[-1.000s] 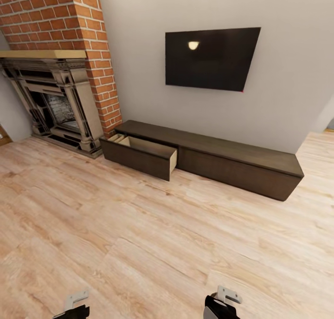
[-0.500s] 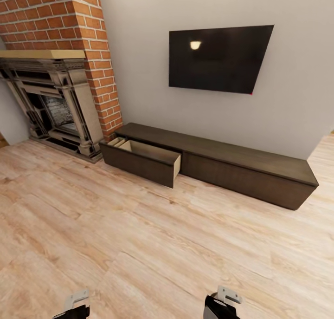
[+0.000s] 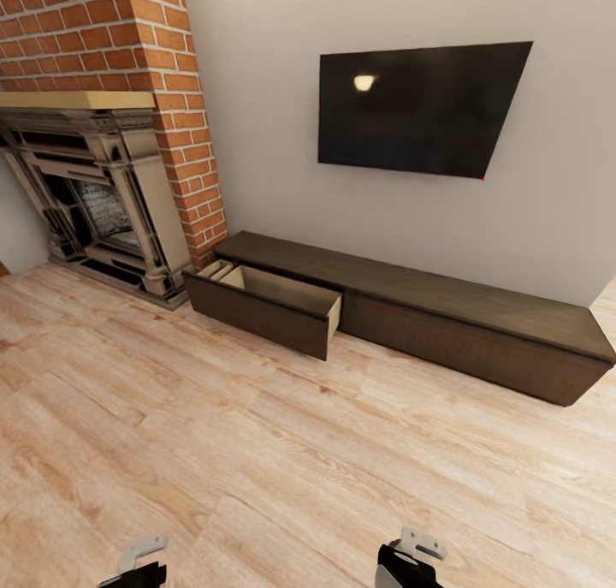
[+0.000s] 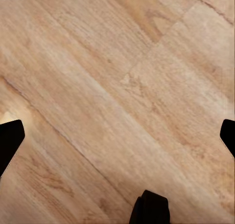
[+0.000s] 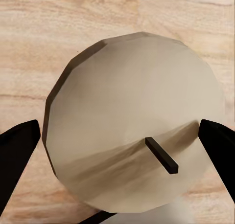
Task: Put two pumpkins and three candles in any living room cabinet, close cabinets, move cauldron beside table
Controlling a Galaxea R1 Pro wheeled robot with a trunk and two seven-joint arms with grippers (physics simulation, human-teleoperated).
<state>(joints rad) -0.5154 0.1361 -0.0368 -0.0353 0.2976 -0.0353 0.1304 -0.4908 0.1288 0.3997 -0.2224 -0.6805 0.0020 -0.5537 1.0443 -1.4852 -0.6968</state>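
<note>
- Pale wood-plank floor runs from beneath both arms to a grey wall ahead, where a dark television hangs.
- Against that wall, well ahead of both tools, stands the cabinet, long, low and dark brown with a flat top.
- Its drawer at the end ahead of the left tool is pulled out, with a pale interior; what lies inside cannot be made out from the head view. The rest of the cabinet front is flush.
- Beyond the open drawer, farther to the left tool's side, a brick chimney rises over an ornate fireplace with a light mantel.
- In the head view the left tool and the right tool show at the lower edge, apart from each other, over bare floor.
- In the left wrist view the left tool has its fingers spread wide, with only floor planks between them.
- In the right wrist view the right tool grips a candle, a squat beige-tan cylinder with a flat round top and a short dark wick. One dark finger presses each side of it, above the floor.
</note>
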